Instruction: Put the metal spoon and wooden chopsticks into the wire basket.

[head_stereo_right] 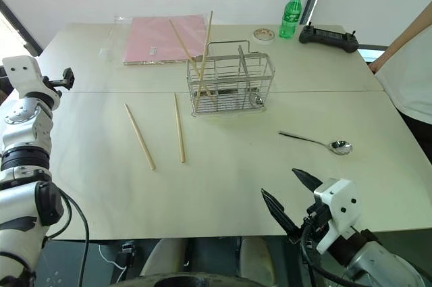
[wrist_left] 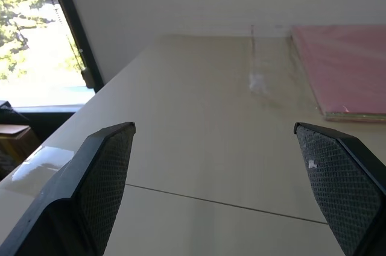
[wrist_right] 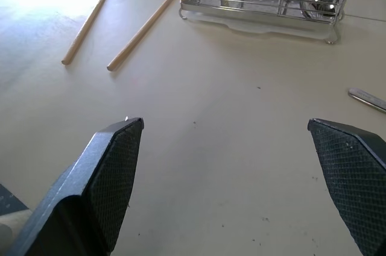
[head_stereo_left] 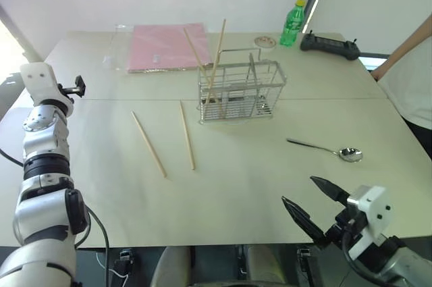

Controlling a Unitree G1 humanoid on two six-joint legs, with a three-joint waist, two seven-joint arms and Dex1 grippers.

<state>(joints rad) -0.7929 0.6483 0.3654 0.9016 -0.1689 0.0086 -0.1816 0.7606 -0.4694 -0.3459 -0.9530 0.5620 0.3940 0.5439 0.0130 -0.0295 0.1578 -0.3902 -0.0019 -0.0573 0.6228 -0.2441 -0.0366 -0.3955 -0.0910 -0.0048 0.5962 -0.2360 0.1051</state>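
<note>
Right eye view showed my right claw (head_stereo_right: pixel 291 195) gaping empty, near the slim shiny metal spoon (head_stereo_right: pixel 317 142) lying right on the pale worktop (head_stereo_right: pixel 229 172); probably light, stiff, slippery, best pinched mid-handle.

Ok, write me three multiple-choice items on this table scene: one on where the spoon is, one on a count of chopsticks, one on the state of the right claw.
1. Where is the metal spoon?
A. Inside the wire basket
B. Flat on the table, to the right of the wire basket
C. On the pink folder

2. How many wooden chopsticks lie flat on the table?
A. Two
B. Four
C. None

3. What state is the right claw in?
A. Shut on a chopstick
B. Shut on the spoon
C. Open and empty

Key:
1 B: the spoon rests on the bare table, apart from the wire basket.
2 A: two chopsticks lie left of the basket, while two more stand inside it.
3 C: its fingers are spread wide with nothing between them.
</note>
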